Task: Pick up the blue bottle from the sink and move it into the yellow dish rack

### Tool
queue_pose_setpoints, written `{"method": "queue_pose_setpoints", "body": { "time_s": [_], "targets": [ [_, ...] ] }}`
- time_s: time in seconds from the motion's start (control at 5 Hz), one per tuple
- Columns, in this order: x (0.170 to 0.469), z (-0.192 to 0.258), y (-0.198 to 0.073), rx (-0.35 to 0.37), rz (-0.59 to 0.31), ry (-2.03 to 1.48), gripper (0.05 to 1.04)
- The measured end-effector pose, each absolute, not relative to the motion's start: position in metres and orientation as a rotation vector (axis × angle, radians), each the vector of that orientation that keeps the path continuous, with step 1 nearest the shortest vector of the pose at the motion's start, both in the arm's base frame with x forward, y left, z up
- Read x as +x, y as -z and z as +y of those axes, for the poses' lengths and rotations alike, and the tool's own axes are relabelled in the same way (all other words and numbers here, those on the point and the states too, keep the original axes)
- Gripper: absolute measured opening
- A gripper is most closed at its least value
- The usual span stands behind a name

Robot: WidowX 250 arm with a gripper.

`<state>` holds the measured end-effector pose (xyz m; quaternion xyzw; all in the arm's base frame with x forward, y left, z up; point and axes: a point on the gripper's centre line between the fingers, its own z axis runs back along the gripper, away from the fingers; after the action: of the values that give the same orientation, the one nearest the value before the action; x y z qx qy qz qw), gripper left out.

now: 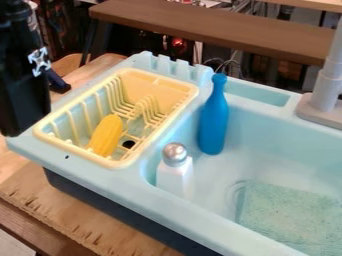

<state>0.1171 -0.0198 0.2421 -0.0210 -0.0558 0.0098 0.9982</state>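
My gripper (23, 75) is at the left edge, a large black shape beside the front left of the toy sink. A pale yellow dish rack (125, 162) sits in the sink's left compartment, with a yellow corn cob (106, 135) lying tilted in its front left part. Inside the light blue basin, a blue bottle (214, 117) stands upright near the back left. Closer to the front, a white shaker with a silver top (175, 172) stands by the basin's left wall.
The light blue sink (100, 175) rests on a wooden table (50, 212). A grey faucet (325, 87) rises at the right edge. Behind the sink runs a brown wooden shelf (214, 30). A greenish textured patch (287, 215) covers part of the basin floor.
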Motion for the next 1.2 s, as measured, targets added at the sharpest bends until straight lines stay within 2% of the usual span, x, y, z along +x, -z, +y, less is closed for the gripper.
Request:
{"method": "queue_pose_setpoints", "body": {
  "time_s": [0.2, 0.4, 0.6, 0.8, 1.0, 1.2],
  "targets": [
    [0.117, -0.019, -0.240, -0.041, -0.107, -0.020, 1.001],
    [0.151, -0.014, -0.237, -0.076, -0.116, -0.019, 1.001],
    [0.181, -0.011, -0.243, -0.077, -0.122, -0.007, 1.001],
    [0.199, -0.009, -0.247, -0.083, -0.138, -0.002, 1.001],
    [0.229, -0.013, -0.247, -0.087, -0.209, 0.092, 1.001],
    [0.257, -0.022, -0.247, -0.102, -0.233, 0.127, 1.001]
  ]
}}
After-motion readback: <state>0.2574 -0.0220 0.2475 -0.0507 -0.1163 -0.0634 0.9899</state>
